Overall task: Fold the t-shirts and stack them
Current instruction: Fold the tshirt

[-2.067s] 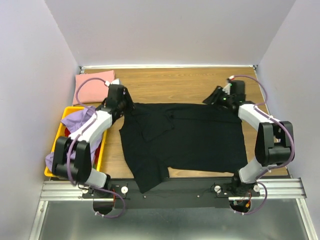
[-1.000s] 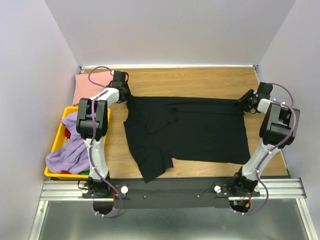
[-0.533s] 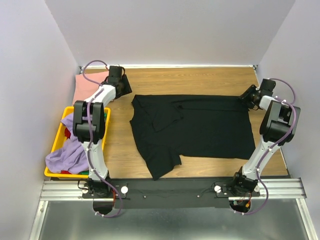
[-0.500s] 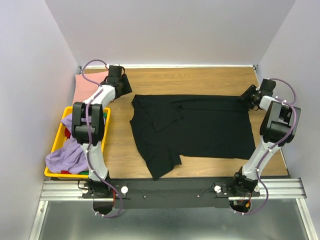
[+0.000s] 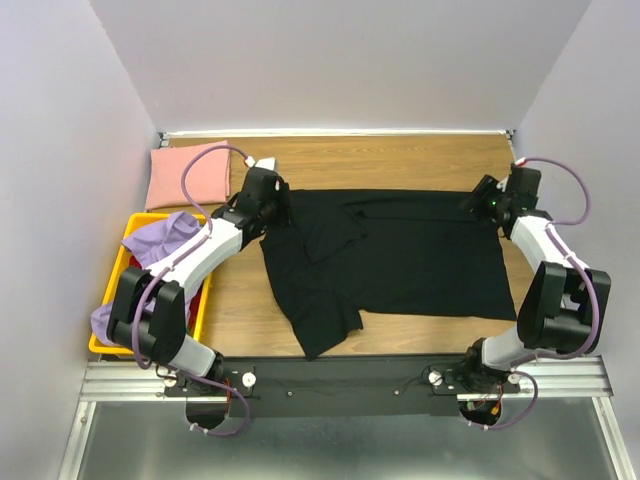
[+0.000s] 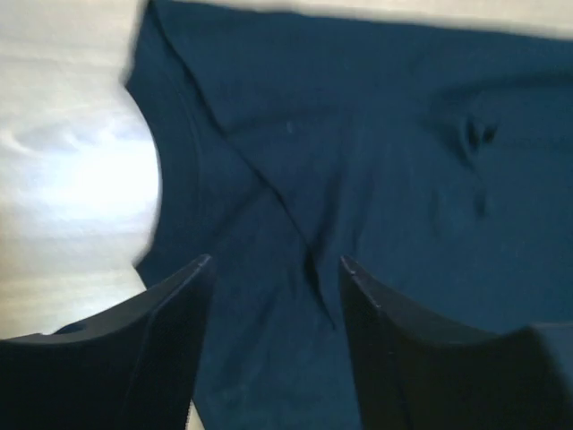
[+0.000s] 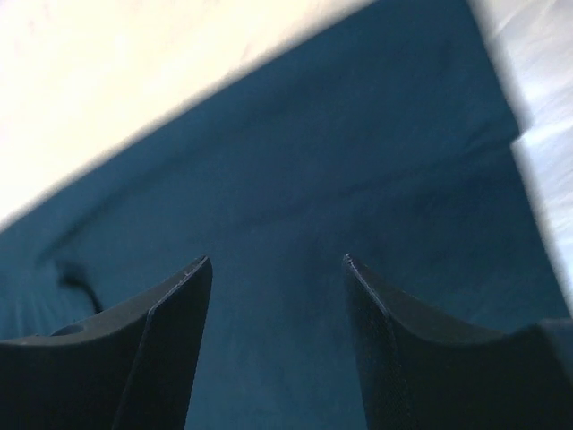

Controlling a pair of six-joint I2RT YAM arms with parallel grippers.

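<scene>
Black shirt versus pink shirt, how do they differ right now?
The black shirt lies spread wide across the middle of the table; the pink shirt is folded into a compact rectangle at the far left corner. The black shirt has rumpled, partly folded cloth on its left side; the pink shirt looks neat. Both rest on the table.

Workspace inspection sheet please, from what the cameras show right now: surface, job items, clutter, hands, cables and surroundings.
Surface: wooden tabletop, no damage seen.
Job's things: black cloth t-shirt spread out, rumpled at its left end; dusty pink t-shirt folded at the far left corner; lavender purple t-shirt heaped in the yellow plastic crate.
Clutter: nothing seen.
Hands: left hand open over the black shirt; right hand open over it too.
Cables: purple cables loop off both arms.
Surroundings: pale walls on three sides; metal rail at the near edge.
</scene>
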